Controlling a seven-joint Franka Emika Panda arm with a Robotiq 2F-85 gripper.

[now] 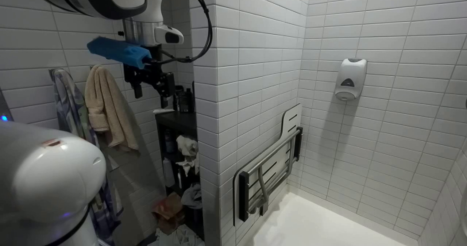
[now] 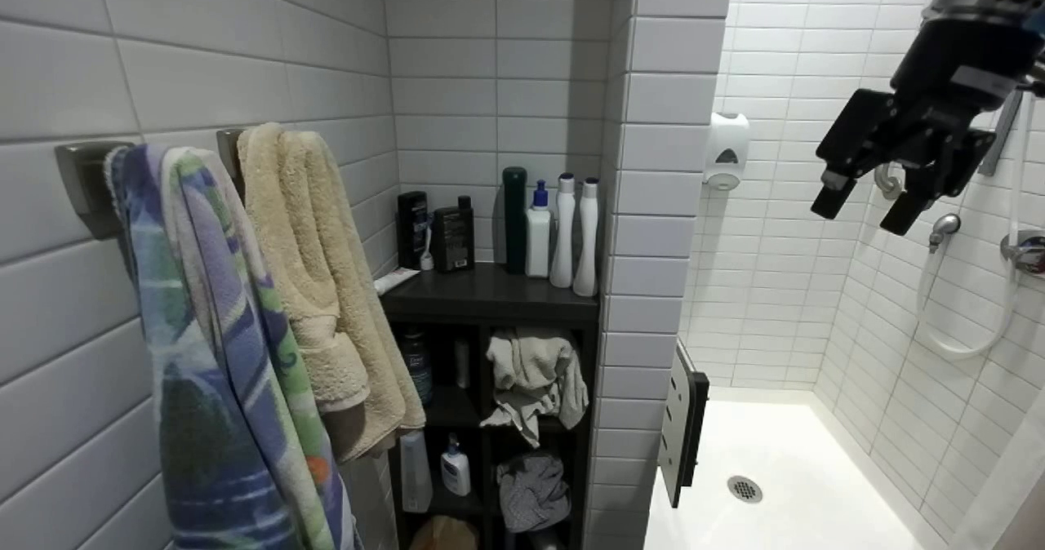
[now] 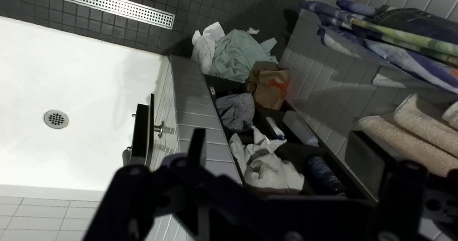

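Observation:
My gripper (image 1: 151, 97) hangs in the air with its fingers spread and nothing between them. In another exterior view the same gripper (image 2: 867, 209) appears at upper right, touching nothing. The wrist view looks down between the fingers (image 3: 365, 162) onto a black shelf unit (image 2: 490, 293). Its compartments hold a crumpled white cloth (image 3: 273, 171), a grey cloth (image 3: 236, 110) and a dark blue bottle (image 3: 323, 173). On the shelf top stand two slim white bottles (image 2: 563, 236), a blue-capped pump bottle (image 2: 537, 240), a dark green bottle (image 2: 514, 219) and black containers (image 2: 454, 238).
A tiled partition (image 1: 215, 92) separates the shelf from the shower, where a folded seat (image 1: 271, 162) and a soap dispenser (image 1: 351, 79) are mounted. Beige (image 2: 314, 289) and patterned (image 2: 220, 362) towels hang on hooks. A paper bag (image 3: 268, 85) and green cloth (image 3: 234, 55) lie low down.

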